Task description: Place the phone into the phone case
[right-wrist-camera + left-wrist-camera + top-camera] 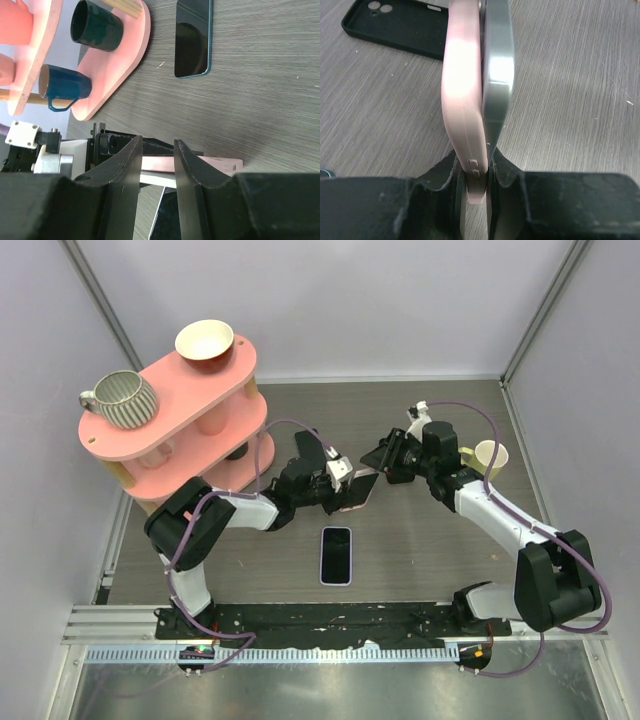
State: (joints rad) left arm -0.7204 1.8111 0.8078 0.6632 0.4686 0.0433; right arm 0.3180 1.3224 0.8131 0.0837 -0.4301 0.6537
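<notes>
The left gripper is nearly shut and pinches two things at once: a soft pink phone case and a grey phone with a shiny metal edge. They stand on their thin edges, pressed together, the case on the left and the phone on the right in the left wrist view. They are held up above the grey wooden table. The phone is partly inside the case, with one end still out. The right gripper is partly open, with both fingertips on the same side of the case and phone. It does not squeeze them. An empty black phone case lies flat on the table nearby. Another phone with a dark screen lies flat closer to the arms.
</notes>
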